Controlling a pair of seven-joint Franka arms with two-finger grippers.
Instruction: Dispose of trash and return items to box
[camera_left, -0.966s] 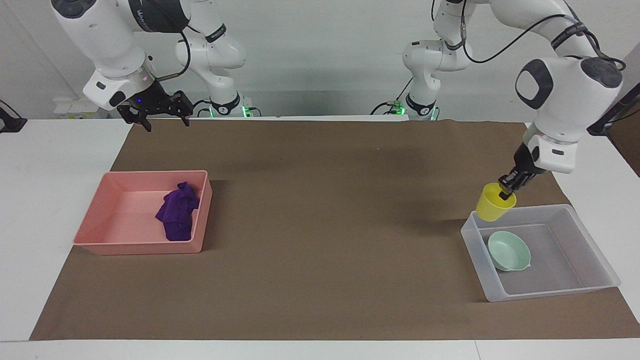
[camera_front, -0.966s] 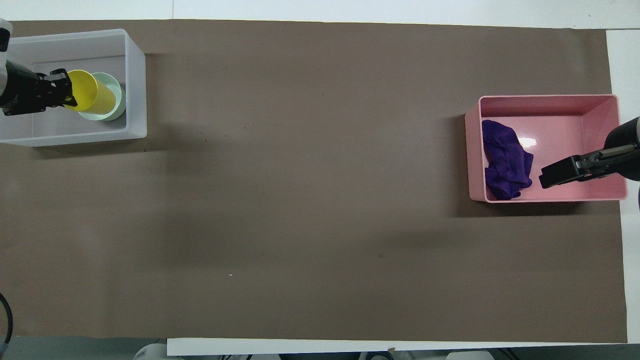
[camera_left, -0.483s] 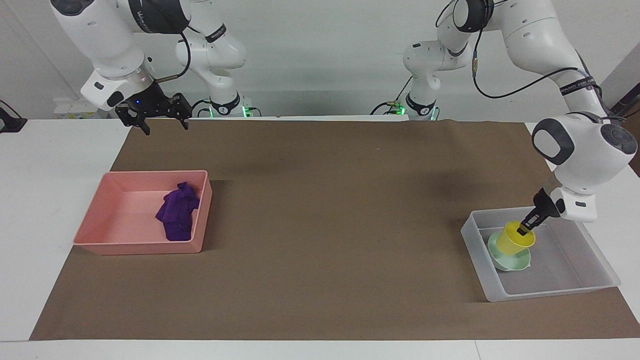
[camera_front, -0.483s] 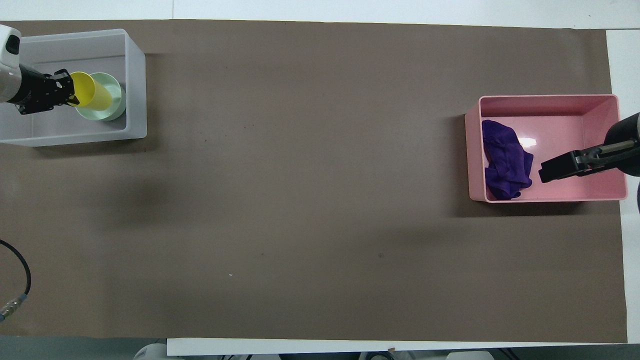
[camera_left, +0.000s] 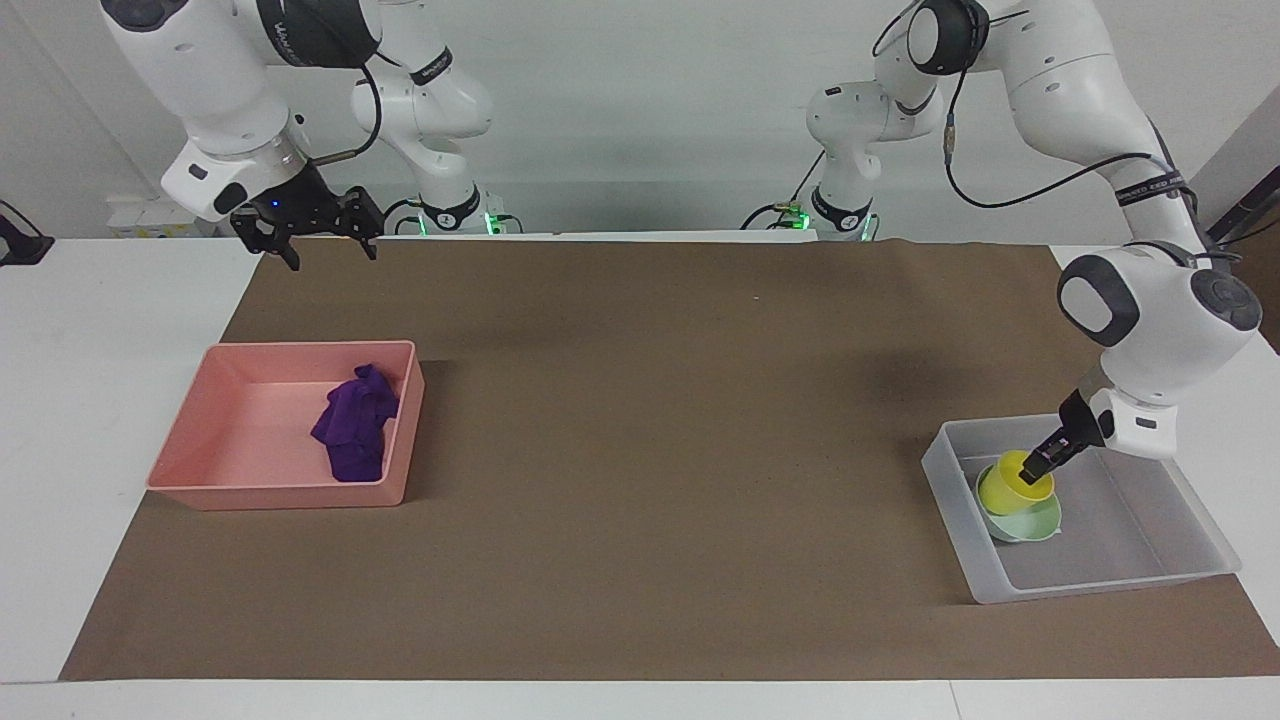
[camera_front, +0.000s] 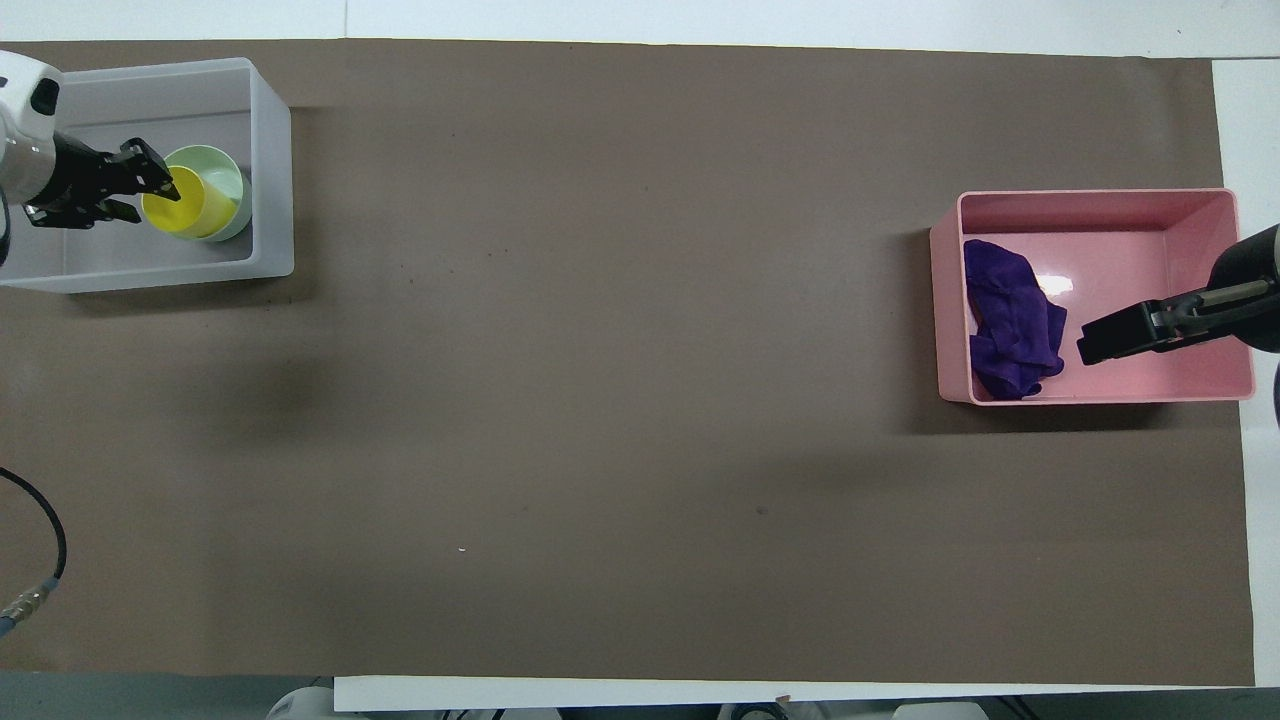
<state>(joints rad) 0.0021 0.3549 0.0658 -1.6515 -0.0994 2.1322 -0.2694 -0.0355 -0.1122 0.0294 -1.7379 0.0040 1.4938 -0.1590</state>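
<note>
The yellow cup (camera_left: 1012, 487) sits in the mint-green bowl (camera_left: 1030, 523), inside the clear-grey box (camera_left: 950, 500) at the left arm's end of the table. My left gripper (camera_left: 1033, 470) reaches down into the box and is opening at the cup's rim, letting it go. In the overhead view the cup (camera_front: 190, 205), bowl (camera_front: 232, 185), box (camera_front: 270, 150) and left gripper (camera_front: 160, 185) show the same. The purple rag (camera_left: 352, 425) lies in the pink tray (camera_left: 200, 430). My right gripper (camera_left: 335, 255) is open and empty, raised high and waiting; in the overhead view it (camera_front: 1092, 350) covers part of the pink tray (camera_front: 1150, 215) beside the rag (camera_front: 1010, 320).
Brown paper (camera_left: 640, 450) covers the table between the two trays. The pink tray stands at the right arm's end of the table. A loose cable (camera_front: 40, 560) hangs in at the robots' edge near the left arm.
My left gripper has carried the yellow cup from above the box's rim down into the box and set it in the bowl. The right arm has hardly moved.
</note>
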